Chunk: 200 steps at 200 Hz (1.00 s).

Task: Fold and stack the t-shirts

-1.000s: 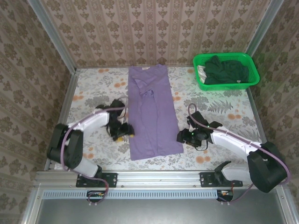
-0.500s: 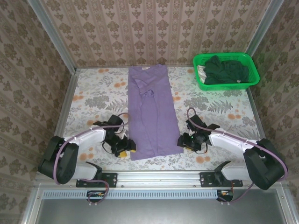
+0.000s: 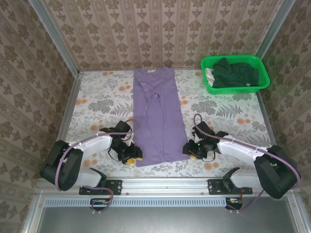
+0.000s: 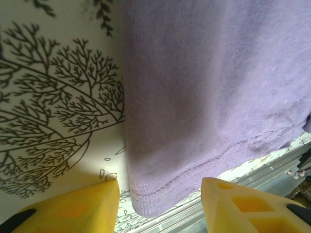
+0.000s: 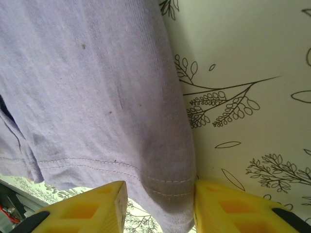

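The lavender-purple t-shirt [image 3: 158, 116] lies folded into a long strip down the middle of the table, collar at the far end. My left gripper [image 3: 132, 156] sits low at the strip's near left hem corner [image 4: 146, 194]. It [image 4: 159, 194] is open, with its yellow fingers [image 4: 73, 211] on either side of that corner and a gap showing on both sides. At the near right hem corner [image 5: 170, 194] my right gripper [image 3: 189, 149] is down too. It [image 5: 160, 194] is open and straddles the stitched hem closely. Dark green t-shirts [image 3: 233, 72] lie bunched in the basket.
The bright green plastic basket [image 3: 238, 90] stands at the far right corner. The floral tablecloth [image 3: 97, 97] is bare on both sides of the shirt. The table's metal front rail [image 3: 165, 183] runs just beyond the hem, and patterned walls enclose the other sides.
Both grippers have slid toward the near edge along the shirt's sides, down to the hem corners. Their jaws have narrowed around the cloth.
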### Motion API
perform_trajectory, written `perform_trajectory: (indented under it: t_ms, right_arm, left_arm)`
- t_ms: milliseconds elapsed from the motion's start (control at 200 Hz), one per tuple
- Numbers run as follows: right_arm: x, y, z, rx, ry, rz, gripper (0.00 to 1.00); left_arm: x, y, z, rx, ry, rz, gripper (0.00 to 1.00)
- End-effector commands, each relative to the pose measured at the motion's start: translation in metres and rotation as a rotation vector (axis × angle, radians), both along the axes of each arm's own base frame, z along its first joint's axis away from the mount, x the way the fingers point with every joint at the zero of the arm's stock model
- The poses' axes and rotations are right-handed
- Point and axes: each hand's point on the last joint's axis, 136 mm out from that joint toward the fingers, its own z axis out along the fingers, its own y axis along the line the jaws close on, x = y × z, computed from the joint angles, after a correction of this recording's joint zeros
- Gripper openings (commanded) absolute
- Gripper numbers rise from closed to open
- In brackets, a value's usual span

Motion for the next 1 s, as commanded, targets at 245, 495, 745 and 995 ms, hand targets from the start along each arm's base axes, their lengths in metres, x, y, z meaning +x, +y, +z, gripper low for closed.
perform_trajectory:
  t_ms: [245,495,745,995]
  right_arm:
    - [-0.009,-0.015,-0.014,-0.094,0.05,-0.02,0.35]
    - [-0.009,-0.015,-0.013,-0.092,0.045,-0.012,0.07]
    - [-0.028,-0.006,-0.011,-0.06,0.086,-0.013,0.0]
    - [-0.056,-0.003,-0.004,-0.047,0.095,-0.042,0.0]
  left_arm:
    - [-0.007,-0.015,-0.014,-0.006,0.017,-0.041,0.35]
    - [-0.002,-0.015,-0.016,0.023,-0.004,-0.051,0.06]
    - [-0.017,0.007,-0.005,0.103,-0.002,-0.079,0.0]
    - [-0.029,0.029,0.025,0.156,-0.04,-0.03,0.0]
